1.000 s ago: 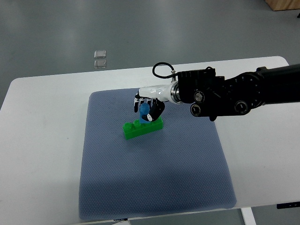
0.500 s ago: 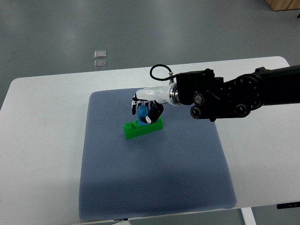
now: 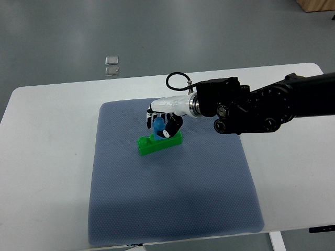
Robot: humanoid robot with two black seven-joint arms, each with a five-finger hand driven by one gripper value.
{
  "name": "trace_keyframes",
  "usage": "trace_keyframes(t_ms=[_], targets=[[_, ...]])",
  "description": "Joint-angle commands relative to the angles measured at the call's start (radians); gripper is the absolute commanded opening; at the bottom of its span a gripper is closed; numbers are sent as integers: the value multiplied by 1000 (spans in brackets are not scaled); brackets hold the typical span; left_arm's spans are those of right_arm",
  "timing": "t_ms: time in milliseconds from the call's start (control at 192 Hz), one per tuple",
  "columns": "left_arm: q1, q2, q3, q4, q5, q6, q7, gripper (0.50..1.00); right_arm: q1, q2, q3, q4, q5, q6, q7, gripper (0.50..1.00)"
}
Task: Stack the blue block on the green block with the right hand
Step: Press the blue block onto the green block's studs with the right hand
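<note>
Grey floor surrounds a white tabletop (image 3: 47, 157) spread with a blue-grey mat (image 3: 167, 198), where the right hand (image 3: 163, 119) reaches in from the picture's right on a black arm. Its fingers (image 3: 168, 129) curl around the blue block (image 3: 159, 125), pinching it from the sides, the block showing between the white knuckles and the dark fingertips. Directly beneath, the green block (image 3: 158, 143) lies lengthwise on the mat near its middle, studs up; whether the blue block already touches it cannot be told from this angle. Both pieces look like small, rigid, light plastic, smooth enough to slip, so a hold on the blue block's opposite side faces seems best. No left hand appears. Two small clear squares (image 3: 111, 66) lie on the floor beyond the tabletop.
</note>
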Motion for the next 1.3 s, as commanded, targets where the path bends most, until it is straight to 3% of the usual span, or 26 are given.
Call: trace_keyframes(t_ms=[0,1296], targets=[[0,0,0,0,0,0,0,1000,-1,0,-3,-4,-7,-3,5,594],[2,0,0,0,0,0,0,1000,-33,-9,-3,-19,-36,-33,21,599]])
